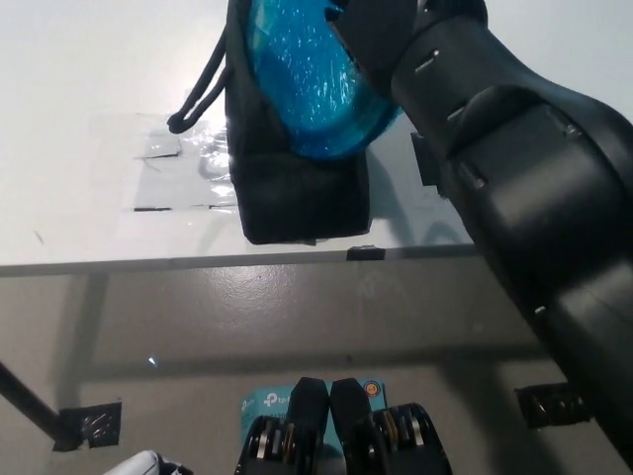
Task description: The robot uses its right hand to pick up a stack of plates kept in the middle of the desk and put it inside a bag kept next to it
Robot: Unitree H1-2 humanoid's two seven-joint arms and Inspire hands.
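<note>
A stack of blue plates (307, 84) in clear wrap sits tilted in the mouth of the black bag (297, 193), which stands on the white desk (79, 89) near its front edge. My black right hand (371, 40) reaches in from the right and is shut on the stack's right side, with the thick forearm (534, 188) covering that side of the desk. The bag's handle loop (198, 99) hangs off to the left. Only a sliver of my white left hand (148, 463) shows at the bottom left edge.
A patch of clear tape (188, 163) lies on the desk left of the bag. A black bracket (423, 158) sits just right of the bag. The desk's front edge (148, 263) runs across, with grey floor below and a black tape mark (89, 424).
</note>
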